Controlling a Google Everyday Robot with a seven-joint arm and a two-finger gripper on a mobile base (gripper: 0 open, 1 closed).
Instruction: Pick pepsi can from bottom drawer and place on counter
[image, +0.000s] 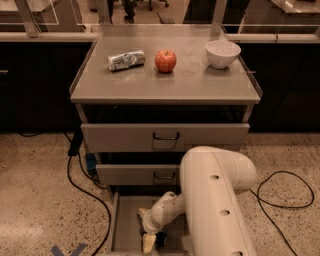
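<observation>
The bottom drawer (124, 226) is pulled open at the foot of the cabinet and shows a plain grey floor. My white arm reaches down into it. My gripper (149, 243) is low inside the drawer at the bottom edge of the view. A small dark blue piece of the pepsi can (161, 238) shows right beside the gripper, mostly hidden by it. The counter (165, 89) is the flat grey top of the cabinet, well above the gripper.
On the counter a silver-white can (125, 60) lies on its side, with a red apple (165, 60) and a white bowl (223, 53) to its right. Two upper drawers with dark handles (165, 136) are closed. Black cables (80, 185) lie on the speckled floor on both sides.
</observation>
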